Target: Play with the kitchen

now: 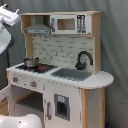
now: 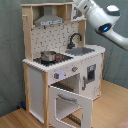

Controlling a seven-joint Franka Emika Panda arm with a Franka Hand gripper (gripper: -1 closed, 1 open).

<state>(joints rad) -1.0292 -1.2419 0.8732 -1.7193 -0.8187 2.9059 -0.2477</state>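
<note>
Kitchen [image 2: 60,65] stands upright, long axis vertical, oven door [image 2: 70,102] hanging open; claw's state cannot be told.

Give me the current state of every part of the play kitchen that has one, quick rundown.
oven door: swung open sideways
pot: upright on the hob, left of the sink
faucet: upright behind the sink
sink: nothing visible in it
microwave: door closed

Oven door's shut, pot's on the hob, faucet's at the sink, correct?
Not quite: the oven door is open, swung sideways and out from the toy kitchen, as the second exterior view shows. The rest holds: the pot sits on the hob and the black faucet stands at the sink.
</note>
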